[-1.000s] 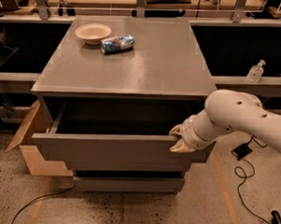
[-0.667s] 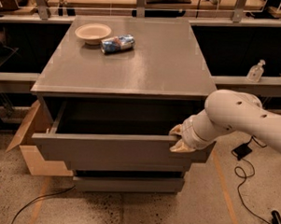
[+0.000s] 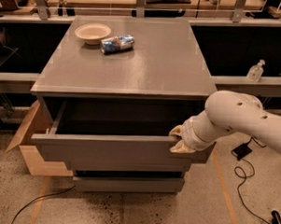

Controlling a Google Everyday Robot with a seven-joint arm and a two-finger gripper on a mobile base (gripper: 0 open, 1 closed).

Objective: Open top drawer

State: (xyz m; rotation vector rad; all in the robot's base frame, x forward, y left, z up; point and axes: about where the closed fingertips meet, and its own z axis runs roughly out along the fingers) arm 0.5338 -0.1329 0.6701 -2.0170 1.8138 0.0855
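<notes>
The top drawer (image 3: 106,149) of the grey cabinet is pulled out, and its dark grey box interior shows behind the flat handleless front. My gripper (image 3: 180,140) sits at the right end of the drawer front's top edge, its pale fingers hooked over the rim. The white arm (image 3: 233,119) reaches in from the right. Two shorter grey drawers (image 3: 128,182) below sit further back.
On the cabinet top (image 3: 152,58) stand a cream bowl (image 3: 92,32) and a lying blue can (image 3: 117,43). An open cardboard box (image 3: 29,141) sits on the floor at the left. Cables (image 3: 243,176) lie on the floor at the right. A clear bottle (image 3: 255,71) stands on a shelf behind.
</notes>
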